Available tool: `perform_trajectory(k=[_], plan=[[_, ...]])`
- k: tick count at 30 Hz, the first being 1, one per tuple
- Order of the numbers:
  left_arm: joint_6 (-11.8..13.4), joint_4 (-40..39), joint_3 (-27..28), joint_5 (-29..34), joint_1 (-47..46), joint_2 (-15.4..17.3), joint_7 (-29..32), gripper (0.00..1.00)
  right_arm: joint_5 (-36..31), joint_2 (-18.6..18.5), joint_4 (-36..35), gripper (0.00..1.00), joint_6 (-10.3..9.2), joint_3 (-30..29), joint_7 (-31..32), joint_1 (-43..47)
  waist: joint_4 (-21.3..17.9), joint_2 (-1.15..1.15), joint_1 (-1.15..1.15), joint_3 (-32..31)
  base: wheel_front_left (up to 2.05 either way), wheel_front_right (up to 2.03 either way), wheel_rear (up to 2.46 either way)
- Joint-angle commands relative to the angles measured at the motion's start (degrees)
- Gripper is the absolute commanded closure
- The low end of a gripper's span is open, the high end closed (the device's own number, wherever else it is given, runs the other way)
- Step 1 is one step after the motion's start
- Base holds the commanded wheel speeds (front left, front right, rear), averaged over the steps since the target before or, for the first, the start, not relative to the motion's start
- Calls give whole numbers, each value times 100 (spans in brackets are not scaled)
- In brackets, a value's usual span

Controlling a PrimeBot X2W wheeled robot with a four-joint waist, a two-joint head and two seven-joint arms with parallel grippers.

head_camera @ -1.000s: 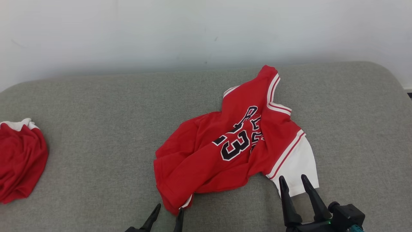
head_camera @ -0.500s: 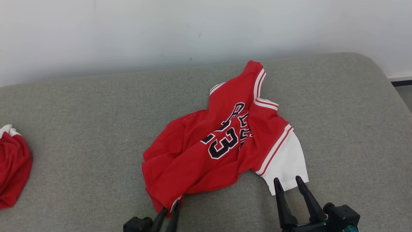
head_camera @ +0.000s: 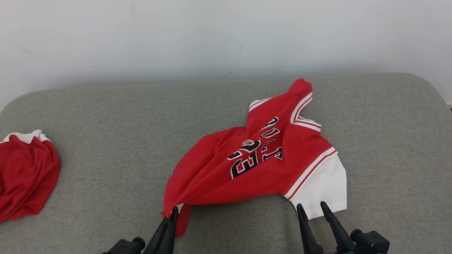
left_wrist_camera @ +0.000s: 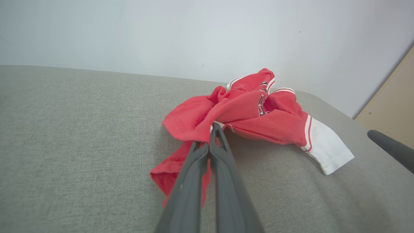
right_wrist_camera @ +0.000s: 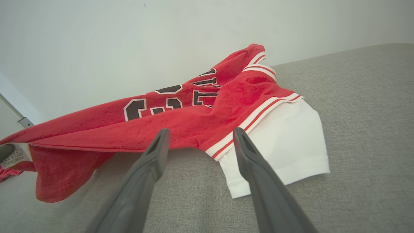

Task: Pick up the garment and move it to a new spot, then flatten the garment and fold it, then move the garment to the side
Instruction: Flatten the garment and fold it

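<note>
The left pincer [head_camera: 172, 213] is clenched on the near-left corner of the red jersey [head_camera: 247, 169]. Its 2 dark fingers are pressed together, with a fold of red cloth and a bit of white trim caught between the tips. From that pinch the cloth runs taut in long creases up and to the right toward the chest. A loose red flap hangs below the grip, beside the fingers, onto the grey padded surface [head_camera: 106, 141]. In the right wrist view the jersey's near edge stands clear of the padding toward the pinched corner, with shadow beneath it.

The jersey lies right of the middle of the surface, rumpled, its black-and-white 23 [head_camera: 243, 163] and lettering skewed across the folds. A peak of red cloth edged with white stripes points toward the pale wall [head_camera: 212, 35]. The white sleeve [head_camera: 325, 183] lies flat at the garment's near-right corner.

The right pincer [head_camera: 311, 205] is released, its 2 fingers spread wide with nothing between them. Their tips sit at the near edge of the white sleeve, and whether they touch the cloth cannot be told.

A second red garment [head_camera: 24, 176] with white trim lies bunched at the far left of the surface, well apart from the jersey.
</note>
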Motion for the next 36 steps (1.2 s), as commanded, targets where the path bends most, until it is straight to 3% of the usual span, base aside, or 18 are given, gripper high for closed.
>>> perform_trajectory(k=[1, 8, 19, 20, 21, 22, 28, 36], plan=[[10, -86, -34, 29, 127, 97, -19, 100, 28, 5, 16, 0, 3, -1, -2, 52, 100, 0, 0, -81, 0, 0, 0], [10, 153, -334, -193, 464, 448, -19, 100, 69, 6, 109, 0, 4, 4, -2, 47, 125, 0, 0, -158, 0, 0, 0], [9, 476, -852, -205, 264, 200, -19, 100, 92, 5, 169, 0, 4, -108, -2, 76, 108, 0, 0, -177, 0, 0, 0], [9, 525, -905, -184, 228, 174, -19, 91, 95, 6, 174, 0, 4, -110, -2, 77, 110, 0, 0, -181, 0, 0, 0], [9, 591, -955, -164, 198, 149, -19, 53, 92, 6, 177, 0, 4, -107, -2, 83, 112, 0, 0, -185, 0, 0, 0], [9, 686, -1009, -184, 167, 123, -19, 0, 88, 6, 183, 0, 4, -105, -2, 88, 114, 0, 0, -190, 0, 0, 0], [9, 713, -1022, -160, 178, 110, -19, 0, 74, 6, 192, 0, 4, -159, -1, 122, 142, 0, 0, -180, 0, 0, 0], [9, 82, -336, -51, 503, 325, -19, 0, 102, 6, 203, 0, 4, -186, -1, 114, 194, 0, 0, -138, 0, 0, 0]])
